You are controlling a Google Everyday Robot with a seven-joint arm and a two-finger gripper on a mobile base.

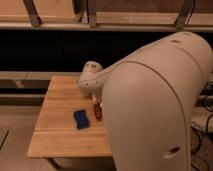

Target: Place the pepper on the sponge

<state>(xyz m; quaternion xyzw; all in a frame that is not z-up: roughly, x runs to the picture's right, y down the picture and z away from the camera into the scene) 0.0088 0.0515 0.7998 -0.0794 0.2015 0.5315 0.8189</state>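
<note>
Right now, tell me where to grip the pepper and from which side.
Grip the pepper across its narrow middle, coming from above. It looks slim and long and sits close beside the sponge, so a sideways approach would likely bump that. The tool hangs just over the pepper's far end.

A sponge (81, 119) and a pepper (98, 112) side by side
The dark blue sponge lies flat on the wooden table (60, 100). The red pepper lies flat just beside it, at 3 o'clock, under the gripper (95, 103).
</note>
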